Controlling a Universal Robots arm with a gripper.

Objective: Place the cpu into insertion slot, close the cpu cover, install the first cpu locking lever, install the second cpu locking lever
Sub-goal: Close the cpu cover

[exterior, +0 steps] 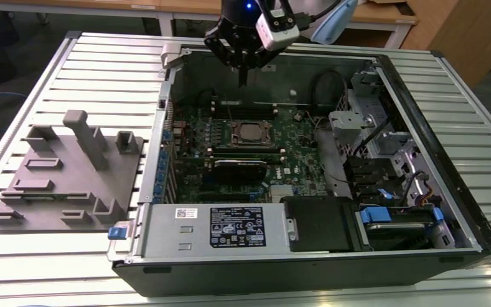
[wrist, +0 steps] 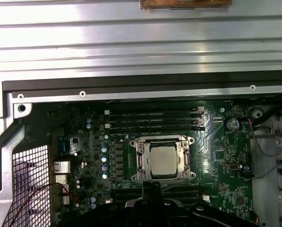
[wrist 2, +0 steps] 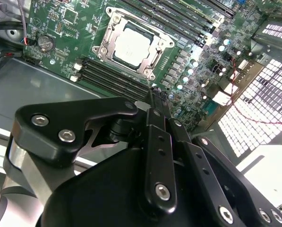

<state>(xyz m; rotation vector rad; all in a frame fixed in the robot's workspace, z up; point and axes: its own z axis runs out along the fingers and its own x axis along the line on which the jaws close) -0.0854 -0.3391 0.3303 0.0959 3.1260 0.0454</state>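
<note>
- My claw (exterior: 243,82) hangs over the open computer case (exterior: 475,211). It is roughly over the socket (exterior: 235,135) and well above it, touching nothing.
- The two fingers are pressed together with nothing between them. In both wrist views the joined tip (wrist 2: 158,97) (wrist: 152,187) lines up near the socket's edge. I judge that a narrow closed tip suits pushing or hooking small parts better than gripping.
- The chip (exterior: 248,132) already sits inside the socket, in its dark centre, so it no longer needs carrying.
- The metal cover frame (wrist: 141,161) lies down flat around the chip, and the chip's top (wrist: 162,161) shows through its window. In the second wrist view the frame (wrist 2: 113,19) hugs the chip (wrist 2: 131,45) on all sides.
- I cannot tell whether the thin locking levers beside the socket are latched.
- The chip lies flat with its dull silver face turned up, out of the open case. It is square, so it has no real long axis. Its edges run parallel and square to the long black memory slots (wrist: 152,120) that flank the socket on two sides.
</note>
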